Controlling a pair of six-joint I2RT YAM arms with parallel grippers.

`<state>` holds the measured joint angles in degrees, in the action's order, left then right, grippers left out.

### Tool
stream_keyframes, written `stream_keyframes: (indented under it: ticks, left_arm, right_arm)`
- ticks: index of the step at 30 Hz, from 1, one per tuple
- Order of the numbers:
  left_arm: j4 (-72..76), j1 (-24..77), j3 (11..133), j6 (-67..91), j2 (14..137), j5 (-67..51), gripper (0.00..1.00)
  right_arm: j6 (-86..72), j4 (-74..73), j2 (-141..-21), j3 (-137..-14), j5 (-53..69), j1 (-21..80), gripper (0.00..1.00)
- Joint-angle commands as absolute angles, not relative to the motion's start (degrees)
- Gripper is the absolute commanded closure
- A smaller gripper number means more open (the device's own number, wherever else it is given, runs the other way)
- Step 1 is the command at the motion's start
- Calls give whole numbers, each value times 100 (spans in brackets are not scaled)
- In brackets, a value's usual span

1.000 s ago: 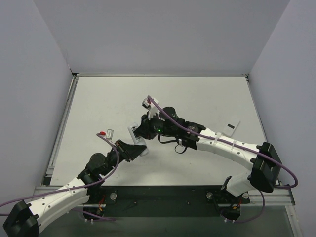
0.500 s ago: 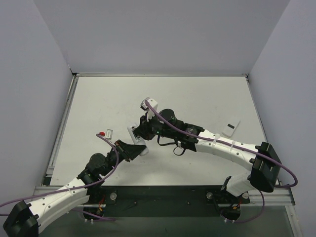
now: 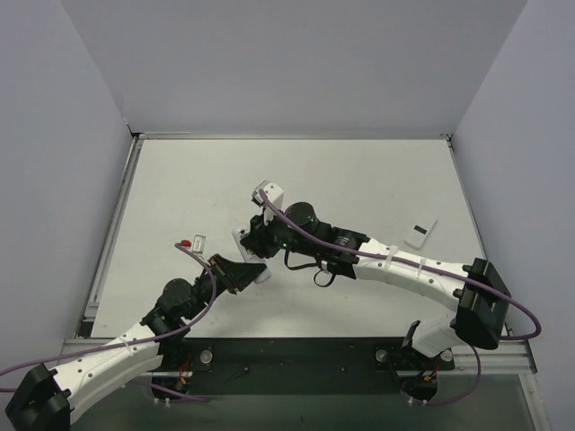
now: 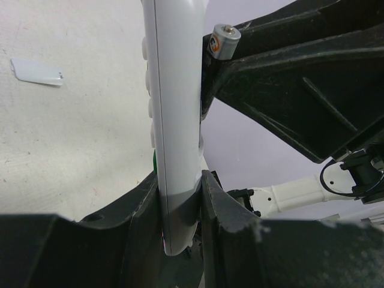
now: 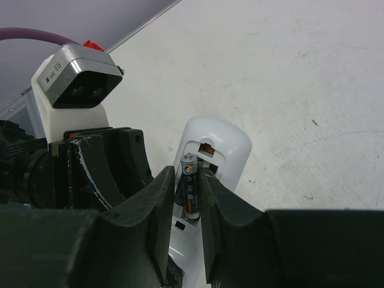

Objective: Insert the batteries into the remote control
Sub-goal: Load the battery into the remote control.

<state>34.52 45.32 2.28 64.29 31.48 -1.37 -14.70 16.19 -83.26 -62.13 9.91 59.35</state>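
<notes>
Nearest: left arm point(image 3: 117, 355), left jaws clamped tight on the near end of the remote control point(image 4: 174, 102), just left of centre over the table point(image 3: 359, 171). Remote's long axis runs roughly near-to-far, open bay point(image 5: 207, 151) facing the right arm point(image 3: 404, 265). Right jaws narrow, opening around one battery point(image 5: 189, 174) right at the bay; touching or just clear, can't tell. Battery axis parallel to the remote's, metal tip toward the far contact. My read: right arm seats it, pushing leftward into the bay. Second battery not in view. Cover point(image 3: 420, 232) lies well apart, far right.
</notes>
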Motion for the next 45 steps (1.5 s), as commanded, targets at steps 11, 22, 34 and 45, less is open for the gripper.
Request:
stream_keyframes:
  ticks: [11,22,34,45]
  left_arm:
    - [3999,4544,237,6486,3015,-158,100]
    - [4017,4544,237,6495,3041,-150,100]
    - [4025,4544,220,6504,3120,-220,100]
    - [4025,4544,457,6460,3559,-835,100]
  right_arm:
    - [-1485,2030,-8113,-5924,308,6003,80]
    - [-1600,2223,-7954,-5739,88,6003,79]
    - [-1301,2022,-7594,-5765,96,6003,77]
    - [859,449,-7049,-6416,2610,5511,62]
